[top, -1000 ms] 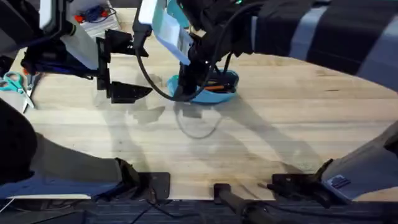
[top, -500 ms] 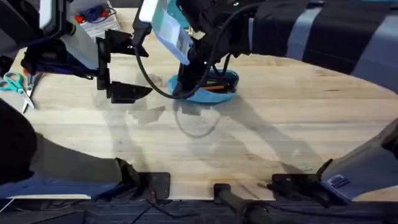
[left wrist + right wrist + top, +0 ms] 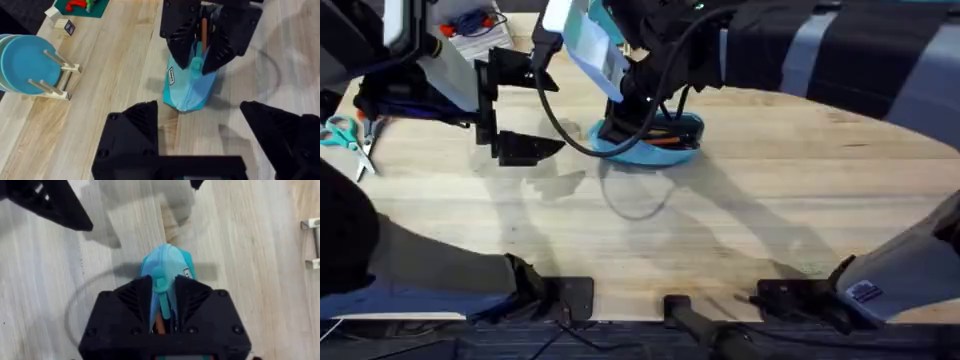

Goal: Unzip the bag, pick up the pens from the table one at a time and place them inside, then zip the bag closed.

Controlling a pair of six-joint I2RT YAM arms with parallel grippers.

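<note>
The light blue bag [image 3: 658, 148] lies on the table [image 3: 770, 190] at centre back, with orange pens [image 3: 668, 140] showing in its open slit. My right gripper [image 3: 620, 128] reaches across and straddles the bag's left end. Its black fingers [image 3: 125, 305] are closing on the teal zipper pull [image 3: 161, 282], and a brownish pen tip [image 3: 160, 325] shows just behind the pull. In the left wrist view the bag [image 3: 192, 87], the pull [image 3: 196, 64] and a pen [image 3: 203, 30] sit between the right gripper's fingers. My left gripper [image 3: 510, 110] hovers open, left of the bag, and holds nothing.
Teal plates stand in a wooden rack [image 3: 30, 62] beyond the bag's end. Teal-handled scissors [image 3: 345, 135] lie at the far left edge. A white box of small items [image 3: 470, 28] sits at the back left. A small block [image 3: 65, 26] lies near a green mat [image 3: 82, 5].
My right gripper has edged slightly toward the far side at the bag's left end. The left arm has stayed still.
</note>
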